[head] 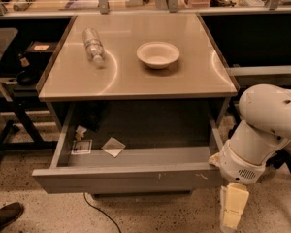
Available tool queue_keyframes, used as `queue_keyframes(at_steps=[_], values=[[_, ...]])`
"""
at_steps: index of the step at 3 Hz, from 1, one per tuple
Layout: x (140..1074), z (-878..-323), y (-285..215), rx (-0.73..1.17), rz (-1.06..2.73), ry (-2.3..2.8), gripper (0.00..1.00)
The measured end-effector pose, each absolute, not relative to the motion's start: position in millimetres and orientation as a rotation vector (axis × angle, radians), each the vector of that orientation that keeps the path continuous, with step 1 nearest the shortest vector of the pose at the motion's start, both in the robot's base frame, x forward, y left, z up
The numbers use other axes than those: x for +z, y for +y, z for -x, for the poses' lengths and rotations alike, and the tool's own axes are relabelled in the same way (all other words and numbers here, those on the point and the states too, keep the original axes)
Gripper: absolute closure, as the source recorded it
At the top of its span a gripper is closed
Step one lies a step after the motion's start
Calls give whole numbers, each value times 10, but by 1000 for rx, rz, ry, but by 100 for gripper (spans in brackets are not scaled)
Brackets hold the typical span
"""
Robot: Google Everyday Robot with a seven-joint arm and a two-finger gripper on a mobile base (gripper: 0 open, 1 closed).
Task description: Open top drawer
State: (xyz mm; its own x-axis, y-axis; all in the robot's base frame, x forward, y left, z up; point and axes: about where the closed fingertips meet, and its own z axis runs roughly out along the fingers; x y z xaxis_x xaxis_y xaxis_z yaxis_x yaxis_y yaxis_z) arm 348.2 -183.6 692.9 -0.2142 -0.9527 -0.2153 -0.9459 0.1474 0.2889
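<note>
The top drawer (131, 177) is pulled far out from under the table top; its grey front panel shows small white scuffs. Inside lie a small white packet (113, 146), a flat card (81, 146) and a small item at the back left (80, 131). My gripper (231, 208) hangs pointing down at the lower right, just beyond the right end of the drawer front and below it. My white arm (266, 125) rises behind it on the right.
On the table top (136, 67) lie a clear plastic bottle (93, 46) on its side and a white bowl (157, 54). A cable (94, 208) runs over the speckled floor under the drawer. A shoe (5, 216) shows at the bottom left. Dark shelving stands on both sides.
</note>
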Motion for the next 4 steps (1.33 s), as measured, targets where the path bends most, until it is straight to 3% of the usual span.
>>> queue_keyframes(at_steps=[2, 4], values=[[7081, -3810, -1717, -526, -2071, -2385, 0], [6782, -3781, -1671, -565, -2018, -2369, 0]])
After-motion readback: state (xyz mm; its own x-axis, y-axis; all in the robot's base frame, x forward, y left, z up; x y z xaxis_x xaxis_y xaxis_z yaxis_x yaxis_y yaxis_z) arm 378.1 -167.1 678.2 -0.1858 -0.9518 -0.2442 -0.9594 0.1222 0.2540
